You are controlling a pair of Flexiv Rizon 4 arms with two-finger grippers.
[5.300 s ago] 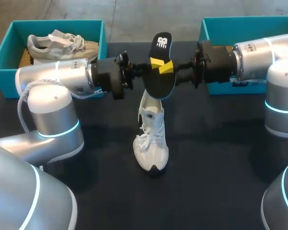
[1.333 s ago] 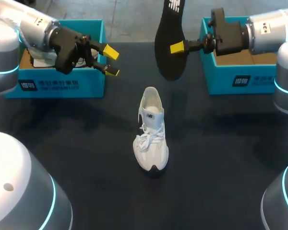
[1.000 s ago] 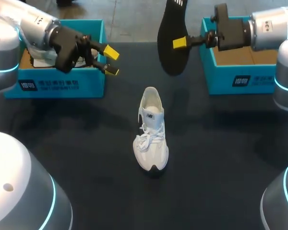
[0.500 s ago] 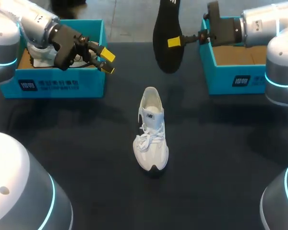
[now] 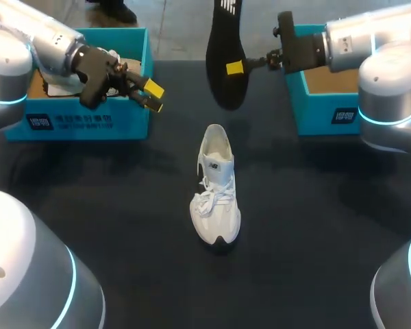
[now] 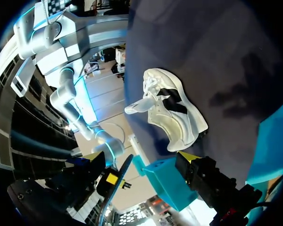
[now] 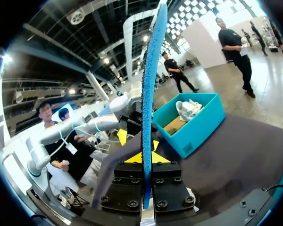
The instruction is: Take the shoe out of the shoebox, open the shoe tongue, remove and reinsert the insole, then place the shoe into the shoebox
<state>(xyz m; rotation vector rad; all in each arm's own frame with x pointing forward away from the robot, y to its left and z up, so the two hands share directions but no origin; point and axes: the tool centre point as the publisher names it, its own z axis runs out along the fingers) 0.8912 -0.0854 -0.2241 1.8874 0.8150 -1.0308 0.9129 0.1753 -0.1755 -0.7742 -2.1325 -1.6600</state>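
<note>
A white shoe (image 5: 216,185) stands on the dark table, toe toward me; the left wrist view shows the same white shoe (image 6: 172,110) ahead of its fingers. Above and behind it hangs the black insole (image 5: 225,58), held upright by my right gripper (image 5: 235,67), which is shut on it. In the right wrist view the blue-edged insole (image 7: 148,94) stands edge-on in my right gripper (image 7: 146,159). My left gripper (image 5: 151,96) is open and holds nothing, at the front right corner of the left shoebox (image 5: 82,120). In its own view the left gripper (image 6: 137,157) frames the shoe.
A second teal shoebox (image 5: 329,103) stands at the back right under my right arm. The left shoebox (image 7: 191,123) holds another pale shoe (image 7: 186,109). Dark table surface (image 5: 315,226) stretches around the white shoe.
My right gripper has carried the insole a little to the left, closer to above the shoe. The left gripper has shifted slightly down and stays open. The shoe has not moved.
</note>
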